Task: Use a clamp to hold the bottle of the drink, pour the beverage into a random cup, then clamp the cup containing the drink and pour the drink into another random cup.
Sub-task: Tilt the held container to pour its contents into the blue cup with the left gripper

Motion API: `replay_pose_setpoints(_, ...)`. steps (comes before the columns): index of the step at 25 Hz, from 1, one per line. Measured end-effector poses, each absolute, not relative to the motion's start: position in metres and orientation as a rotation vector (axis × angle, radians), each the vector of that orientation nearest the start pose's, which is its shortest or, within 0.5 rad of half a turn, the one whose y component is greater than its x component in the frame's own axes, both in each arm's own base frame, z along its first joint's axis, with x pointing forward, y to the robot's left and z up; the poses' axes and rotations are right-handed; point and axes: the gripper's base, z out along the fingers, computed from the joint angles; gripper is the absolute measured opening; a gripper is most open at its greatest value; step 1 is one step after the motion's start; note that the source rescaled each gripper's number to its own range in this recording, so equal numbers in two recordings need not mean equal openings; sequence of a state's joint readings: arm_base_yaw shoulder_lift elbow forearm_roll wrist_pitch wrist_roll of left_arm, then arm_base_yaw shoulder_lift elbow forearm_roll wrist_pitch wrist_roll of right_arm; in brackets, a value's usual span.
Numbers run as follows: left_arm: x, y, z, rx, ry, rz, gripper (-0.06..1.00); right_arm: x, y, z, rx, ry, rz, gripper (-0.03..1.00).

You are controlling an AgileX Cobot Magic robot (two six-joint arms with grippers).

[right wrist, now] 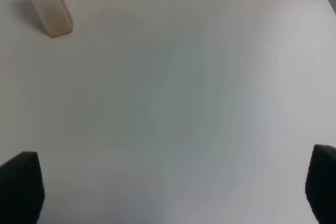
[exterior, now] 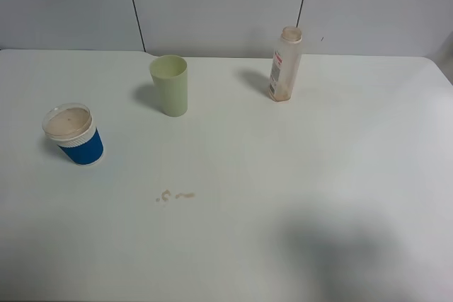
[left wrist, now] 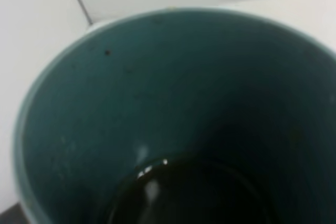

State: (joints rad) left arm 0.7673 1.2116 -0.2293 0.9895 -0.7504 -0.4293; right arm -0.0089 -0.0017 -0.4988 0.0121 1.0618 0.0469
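You are holding the plain teal straight-sided tumbler (left wrist: 79,129) right under the left wrist camera. It is filling that view, with the dark brown beverage (left wrist: 194,198) pooling shallow at its bottom, and it is not showing anywhere on the white table (exterior: 297,175) in the high view. The left gripper's fingers are out of sight in every view, but they are clenched, and I judge they are grasping this tumbler.

The pour target, the short paper cup with the ribbed blue sleeve (exterior: 73,134), is standing upright near the table's left edge, well apart from the pale yellow-green tumbler (exterior: 169,85). As I see it, you are aiming to bring the teal lip over the middle of that wide pale rim before tilting, then tilting slowly; the paper cup is probably light, so avoid touching it. Small brown drops (exterior: 175,194) are lying on the table, so dribbling is a real risk.

Your right gripper (right wrist: 171,184) is hanging over bare table, fingers released and wide apart with nothing between them. The slim translucent plastic bottle (exterior: 285,64) is standing upright near the far edge.
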Motion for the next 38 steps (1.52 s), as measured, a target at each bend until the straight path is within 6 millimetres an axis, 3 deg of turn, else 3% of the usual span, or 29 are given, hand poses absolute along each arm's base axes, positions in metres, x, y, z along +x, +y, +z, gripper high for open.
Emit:
replay_pose_setpoints(9,0.162,0.101,0.185,-0.173,1.956,0.288,0.01,-0.005,0.001,0.277,0.057,2.044,0.038,1.00)
replay_pose_setpoints(19,0.178,0.068,0.176,0.120,2.079,0.400,0.01,-0.005,0.001,0.277,0.057,2.044,0.038,1.00)
replay_pose_setpoints(31,0.179,0.065,0.176,0.155,2.080,0.421,0.01,-0.005,0.001,0.277,0.057,2.044,0.038,1.00)
replay_pose_setpoints(38,0.186,0.046,0.177,0.350,2.053,0.461,0.01,-0.005,0.001,0.277,0.057,2.044,0.038,1.00)
